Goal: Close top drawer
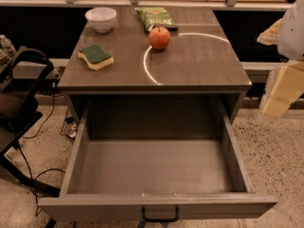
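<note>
The top drawer (156, 165) of the grey cabinet is pulled far out toward the camera. Its deep grey interior holds nothing. Its flat front panel (95, 207) runs along the bottom of the view, with a small black loop handle (160, 217) at its centre. My gripper (281, 91), cream coloured, hangs at the right edge of the view, above the floor and to the right of the drawer's right side wall (233, 144). It touches nothing. The lower drawers are hidden.
On the cabinet top (199, 65) lie a white bowl (101, 19), a green and yellow sponge (96, 56), a red apple (159, 37) and a green snack bag (154, 18). A black chair frame (23, 103) and cables stand on the floor at left.
</note>
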You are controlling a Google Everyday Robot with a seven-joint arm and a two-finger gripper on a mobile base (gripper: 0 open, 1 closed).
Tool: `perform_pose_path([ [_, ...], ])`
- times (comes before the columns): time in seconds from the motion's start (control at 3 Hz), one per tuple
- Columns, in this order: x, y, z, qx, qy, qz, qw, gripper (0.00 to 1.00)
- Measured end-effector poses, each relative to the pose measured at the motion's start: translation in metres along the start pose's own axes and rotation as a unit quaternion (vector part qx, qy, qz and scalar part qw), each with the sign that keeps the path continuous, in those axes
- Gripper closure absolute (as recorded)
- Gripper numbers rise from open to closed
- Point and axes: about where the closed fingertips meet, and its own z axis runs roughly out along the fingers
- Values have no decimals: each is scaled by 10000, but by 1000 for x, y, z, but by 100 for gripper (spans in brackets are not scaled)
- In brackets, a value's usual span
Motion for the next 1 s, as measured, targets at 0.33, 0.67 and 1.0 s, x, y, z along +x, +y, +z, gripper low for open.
perform_pose_path([
  [0.33, -1, 0, 0, 18, 36, -9, 10000, 0],
  [0.67, -8, 2, 1, 235, 495, -119, 9984, 0],
  [1.0, 24, 37, 6, 460, 1042, -186, 9933, 0],
])
